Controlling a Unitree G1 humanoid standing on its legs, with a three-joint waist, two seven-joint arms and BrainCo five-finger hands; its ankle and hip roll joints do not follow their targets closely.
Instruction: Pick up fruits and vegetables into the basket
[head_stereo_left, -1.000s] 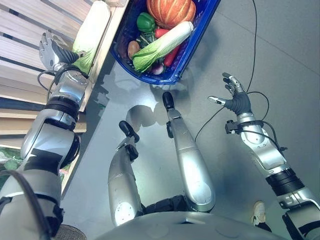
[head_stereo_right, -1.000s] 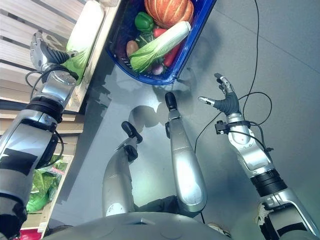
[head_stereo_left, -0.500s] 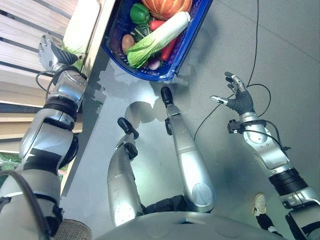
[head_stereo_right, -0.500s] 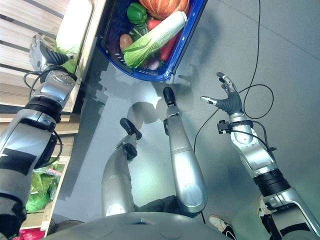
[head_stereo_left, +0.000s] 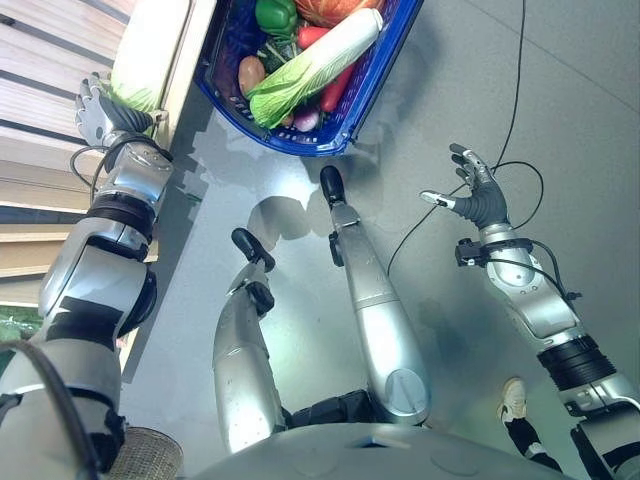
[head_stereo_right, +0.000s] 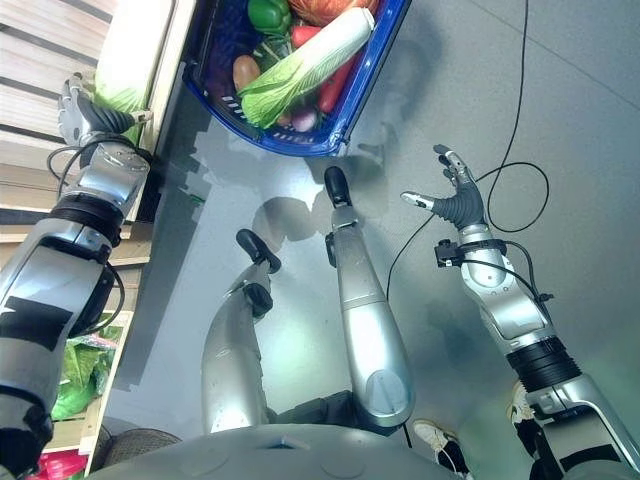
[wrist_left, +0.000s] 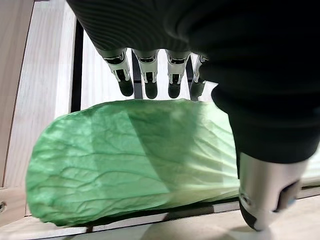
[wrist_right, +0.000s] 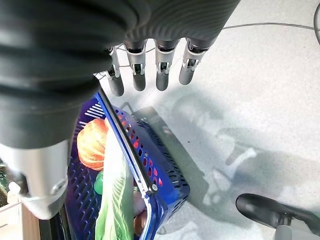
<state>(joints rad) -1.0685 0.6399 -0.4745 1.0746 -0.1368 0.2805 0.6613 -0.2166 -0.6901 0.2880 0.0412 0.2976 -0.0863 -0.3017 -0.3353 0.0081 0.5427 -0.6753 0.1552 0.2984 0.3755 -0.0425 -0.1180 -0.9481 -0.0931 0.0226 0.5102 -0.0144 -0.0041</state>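
Note:
A pale green napa cabbage lies on the wooden shelf at the left. My left hand is right at its leafy end. In the left wrist view its straight fingers reach over the cabbage and the thumb stands on the near side, open, not closed on it. The blue basket sits on the floor ahead with another cabbage, a green pepper, red chillies, a potato and a pumpkin. My right hand hovers open over the floor to the right, away from the basket.
A lower shelf level holds green leafy vegetables. A person's shoe stands on the grey floor at the lower right. A woven round object shows at the bottom left.
The whole picture has shifted, so the camera moved; basket and shelf sit higher in view. My left hand stays at the cabbage's end and the right hand holds its pose.

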